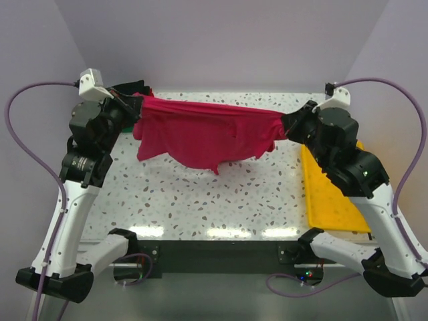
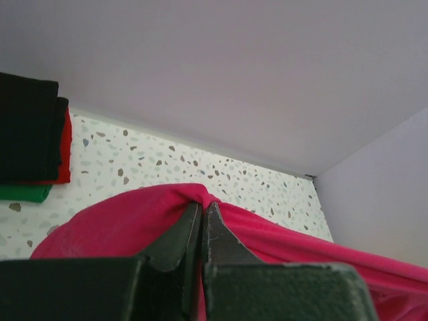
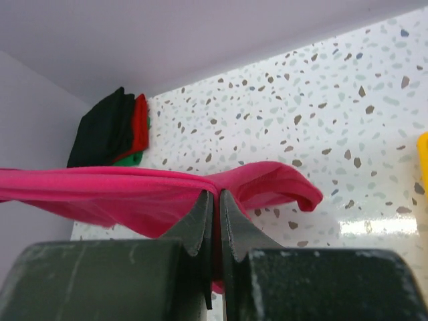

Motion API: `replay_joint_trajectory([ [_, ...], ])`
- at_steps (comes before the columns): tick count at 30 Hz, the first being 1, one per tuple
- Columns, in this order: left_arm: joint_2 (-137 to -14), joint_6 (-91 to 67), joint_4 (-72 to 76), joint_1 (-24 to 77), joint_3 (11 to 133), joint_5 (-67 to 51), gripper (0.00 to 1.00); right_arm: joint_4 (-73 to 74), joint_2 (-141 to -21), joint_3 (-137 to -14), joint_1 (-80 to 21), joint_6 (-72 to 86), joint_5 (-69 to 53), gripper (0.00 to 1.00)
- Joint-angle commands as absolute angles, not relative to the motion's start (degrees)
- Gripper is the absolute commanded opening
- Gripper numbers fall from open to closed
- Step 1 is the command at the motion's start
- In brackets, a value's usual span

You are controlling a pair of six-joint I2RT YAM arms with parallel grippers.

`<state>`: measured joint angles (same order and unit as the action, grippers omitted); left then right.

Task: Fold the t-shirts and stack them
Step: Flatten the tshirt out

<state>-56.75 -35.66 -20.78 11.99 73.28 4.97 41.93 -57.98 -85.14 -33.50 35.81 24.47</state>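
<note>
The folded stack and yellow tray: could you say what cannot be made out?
Left wrist: folded stack cut off by the left edge.
Top external: left gripper and pink t-shirt hide most of it.
Right wrist: yellow tray cut off by right edge.

Speckled table [image 1: 200,200] — yellow tray [image 1: 331,200] at right, stack of folded t-shirts [image 2: 27,127] far left.

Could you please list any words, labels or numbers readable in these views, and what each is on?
There is none: the magenta t-shirt, the stack of folded t-shirts, the yellow tray, the speckled table, the left gripper and the right gripper carry no legible word, label or number.
</note>
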Motion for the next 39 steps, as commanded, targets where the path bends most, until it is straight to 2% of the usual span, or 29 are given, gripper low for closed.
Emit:
replay_joint_trajectory([
  [1,-58.8,-31.6,-18.6,10.5,77.5,12.1,0.00,40.9,-60.1,-90.2,-32.7,30.1,33.1,0.00],
  [5,-64.6,-31.4,-12.8,10.5,80.2,12.6,0.00,35.6,-66.3,-94.2,-30.7,26.7,32.9,0.00],
  [9,-75.5,-31.3,-5.7,9.5,86.6,11.3,0.00,29.6,-75.3,-101.7,-22.5,26.7,23.1,0.00],
  [12,-85.1,-31.3,-5.0,8.3,97.1,8.3,0.00,28.9,-83.8,-110.2,-19.7,27.0,18.3,0.00],
  [14,-92.2,-31.5,-7.7,7.3,108.1,5.6,0.00,30.8,-89.7,-123.8,-17.9,25.8,17.0,0.00],
  [16,-96.0,-32.0,-10.5,6.5,119.5,3.4,0.00,32.9,-92.9,-130.5,-17.2,25.6,16.4,0.00],
  [18,-99.0,-32.1,-12.9,5.9,124.7,2.1,0.00,33.9,-94.7,-135.6,-16.5,25.3,15.7,0.00],
  [20,-98.4,-31.8,-12.9,5.8,125.9,0.4,0.00,33.5,-92.3,-134.4,-16.3,25.3,15.3,0.00],
  [24,-88.9,-32.3,-11.9,5.8,113.3,0.3,0.00,34.0,-84.8,-119.1,-16.2,26.3,14.0,0.00],
  [26,-82.6,-33.1,-11.6,5.8,101.4,-1.2,0.00,35.6,-81.6,-111.9,-16.2,27.0,12.7,0.00],
  [27,-80.5,-33.8,-11.6,5.8,92.6,-1.5,0.00,35.9,-77.5,-102.9,-16.2,28.0,12.0,0.00],
  [29,-75.0,-34.8,-10.6,5.9,83.3,-3.0,0.00,35.2,-73.1,-92.7,-16.2,29.3,10.6,0.05],
  [30,-73.5,-35.3,-10.6,5.9,74.6,-3.7,0.05,33.6,-69.8,-82.6,-16.1,30.5,10.4,0.13],
  [31,-72.1,-36.0,-10.8,6.0,70.3,-4.0,0.23,32.7,-68.2,-77.9,-16.2,30.8,10.0,0.20],
  [32,-69.5,-37.6,-9.7,6.0,65.9,-4.3,0.36,32.1,-67.3,-73.7,-16.0,30.8,10.8,0.30],
  [33,-68.5,-38.1,-8.6,6.0,57.6,-5.2,0.46,32.0,-66.4,-66.8,-16.1,31.5,11.4,0.46],
  [34,-67.5,-39.0,-8.0,5.9,53.7,-6.3,0.58,32.1,-66.3,-64.0,-16.0,31.6,11.6,0.53],
  [36,-64.8,-41.3,-6.7,6.0,44.1,-6.2,0.64,31.0,-65.7,-56.2,-16.0,32.4,9.9,0.69],
  [39,-61.2,-44.1,-8.8,5.9,36.4,-1.9,0.69,29.4,-64.6,-47.9,-16.0,33.7,6.1,0.75],
])
